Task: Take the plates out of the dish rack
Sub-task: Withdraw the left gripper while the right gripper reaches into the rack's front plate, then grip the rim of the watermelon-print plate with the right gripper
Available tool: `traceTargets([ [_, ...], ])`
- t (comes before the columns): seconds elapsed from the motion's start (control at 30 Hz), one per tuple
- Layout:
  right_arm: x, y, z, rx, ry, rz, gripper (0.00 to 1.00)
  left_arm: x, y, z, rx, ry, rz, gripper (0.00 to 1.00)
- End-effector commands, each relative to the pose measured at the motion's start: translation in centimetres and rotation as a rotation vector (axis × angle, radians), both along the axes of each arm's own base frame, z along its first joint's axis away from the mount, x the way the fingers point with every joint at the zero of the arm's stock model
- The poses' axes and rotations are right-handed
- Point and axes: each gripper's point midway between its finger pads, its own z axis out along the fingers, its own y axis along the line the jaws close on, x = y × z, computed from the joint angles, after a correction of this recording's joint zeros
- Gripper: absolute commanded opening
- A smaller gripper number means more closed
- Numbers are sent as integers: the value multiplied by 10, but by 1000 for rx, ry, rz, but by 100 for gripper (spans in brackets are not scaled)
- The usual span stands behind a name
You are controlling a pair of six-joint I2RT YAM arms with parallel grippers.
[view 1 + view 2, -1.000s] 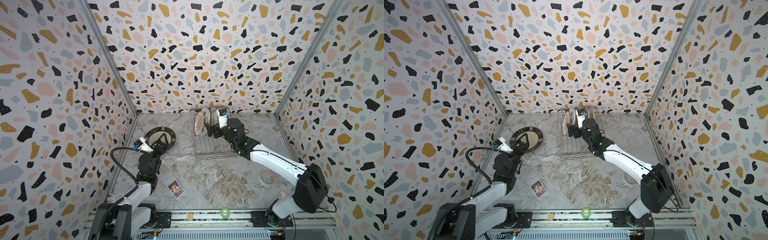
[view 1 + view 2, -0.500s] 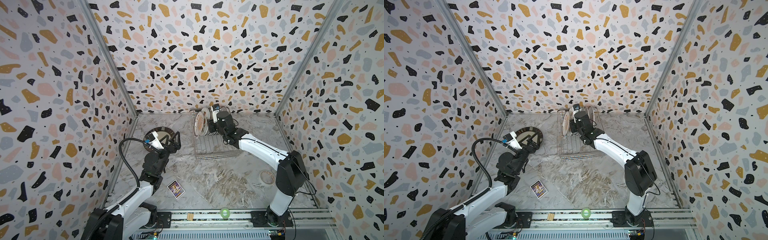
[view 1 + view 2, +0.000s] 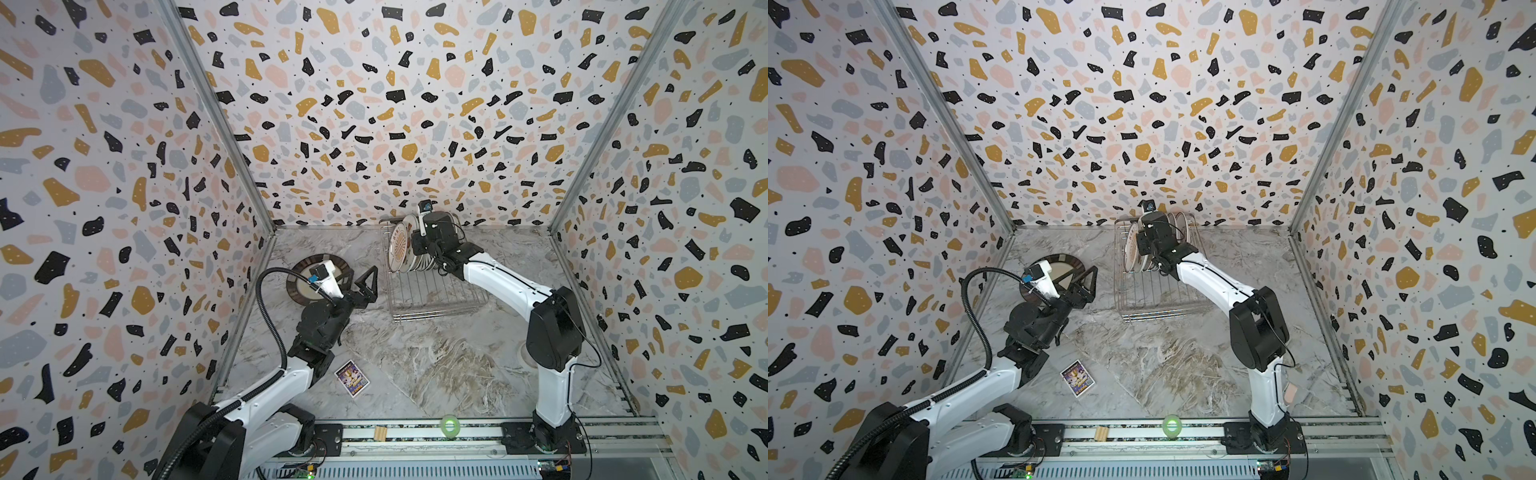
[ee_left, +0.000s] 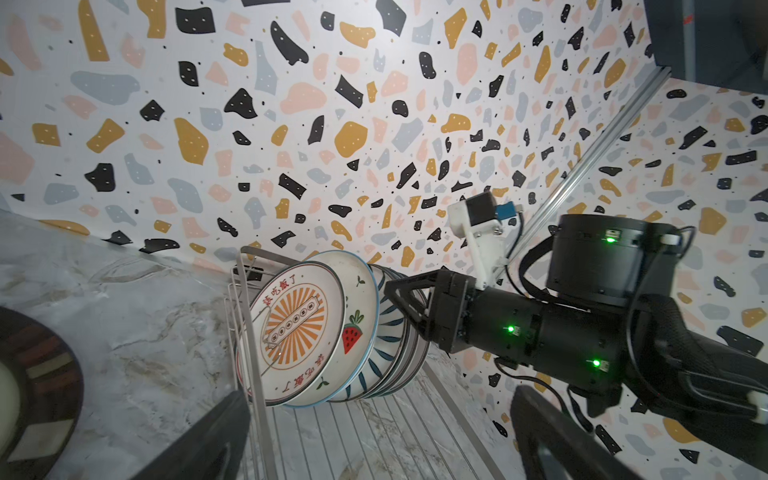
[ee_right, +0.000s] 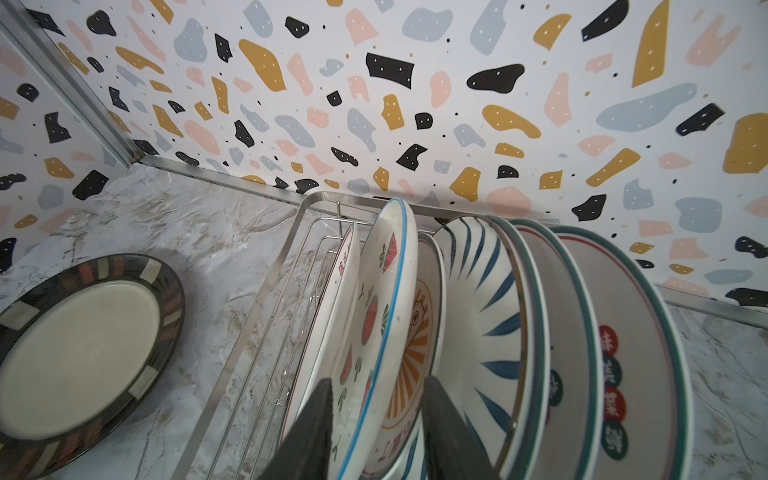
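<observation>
1. The right pincer (image 5: 379, 386) has moved in along the row since a second ago, and its jaws have narrowed from a wide spread. Its dark fingers (image 5: 309, 432) now straddle the rim of the watermelon plate (image 5: 386, 266), with the orange sunburst plate (image 5: 417, 332) just behind it also in the gap. I cannot tell whether they are pressing yet.
2. The left pincer (image 3: 359, 286) has risen off the dark-rimmed plate (image 3: 309, 286) and swung towards the dish rack (image 3: 432, 301). It is spread wide and holds nothing.
3. My reading is that the next pick is being made. One plate is out and the rest of the row is still to unload, so the task looks early. The left arm seems to be moving clear or getting ready to receive.
4. In both top views the dish rack sits at 12 o'clock on the surface (image 3: 415, 365), close to the back wall. Its plates (image 4: 353, 328) are crowded at the 12 o'clock end, and bare rods run towards 6 o'clock. The dark-rimmed plate lies flat at 10 o'clock, well apart from the rack.
5. About seven plates stand on edge, leaning and touching:
   - a front one (image 4: 293, 328) with an orange sunburst and red characters
   - the blue-rimmed watermelon plate
   - the orange sunburst plate
   - one (image 5: 478, 291) with dark-blue radiating stripes
   - green-rimmed ones (image 5: 615, 332) with red characters
6. They are packed so closely that lifting one could drag its neighbour along.
</observation>
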Motion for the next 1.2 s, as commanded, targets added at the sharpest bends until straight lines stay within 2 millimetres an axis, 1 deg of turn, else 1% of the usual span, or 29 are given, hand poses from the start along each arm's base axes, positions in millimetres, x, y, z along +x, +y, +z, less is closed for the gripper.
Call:
traceTargets([
  [0.0, 5, 4, 14, 47, 11, 20, 37, -6, -8, 26, 5, -103, -33, 100],
  [0.07, 11, 3, 10, 63, 35, 25, 32, -8, -11, 27, 10, -110, -46, 100],
  [0.3, 21, 4, -2, 64, 61, -6, 31, -1, -11, 19, 26, -85, -25, 100],
  [0.43, 25, 6, -10, 57, 72, -24, 28, -4, -20, 20, 33, -68, -83, 100],
  [0.63, 38, -7, -30, -46, 90, -167, 28, 0, -21, 16, 49, -46, -76, 100],
  [0.7, 39, -8, -32, -72, 83, -199, 28, 1, -25, 16, 55, -42, -96, 100],
  [0.77, 38, -5, -33, -91, 84, -212, 29, -2, -28, 19, 52, -56, -117, 100],
  [0.83, 37, -2, -33, -91, 93, -209, 29, -6, -28, 22, 34, -80, -125, 100],
  [0.9, 37, -4, -32, -88, 96, -217, 29, -8, -27, 22, 22, -89, -124, 100],
  [1.0, 37, -6, -37, -83, 105, -230, 29, -2, -25, 16, 22, -63, -100, 100],
  [1.07, 37, -2, -43, -77, 119, -214, 29, -1, -25, 14, 17, -51, -100, 100],
  [1.17, 38, 0, -47, -76, 124, -212, 29, -8, -24, 18, -35, -71, -123, 100],
])
